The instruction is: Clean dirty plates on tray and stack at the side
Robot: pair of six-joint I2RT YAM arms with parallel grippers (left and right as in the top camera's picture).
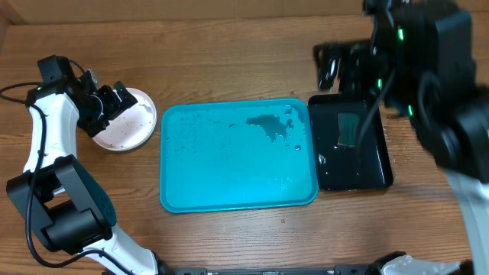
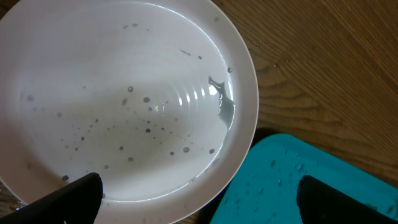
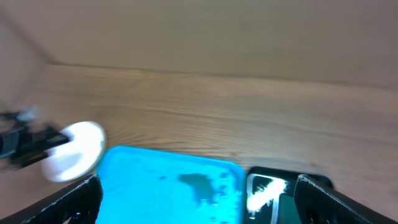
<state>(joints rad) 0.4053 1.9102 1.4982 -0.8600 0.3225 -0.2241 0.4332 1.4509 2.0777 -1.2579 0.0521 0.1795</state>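
Got the left gripper (image 1: 113, 107) spread wide, arm bent, angled down over the plate (image 1: 136, 128) sitting at 9 o'clock off the tray (image 1: 229, 183). Also got the right gripper (image 1: 336, 65) up at 1 o'clock by the black tray (image 1: 368, 172), blurry, spread too.

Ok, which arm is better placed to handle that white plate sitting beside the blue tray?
Left. The left pincer is open and right above the white plate, just off the blue tray. The right pincer, also open, is across the table by the black tray.
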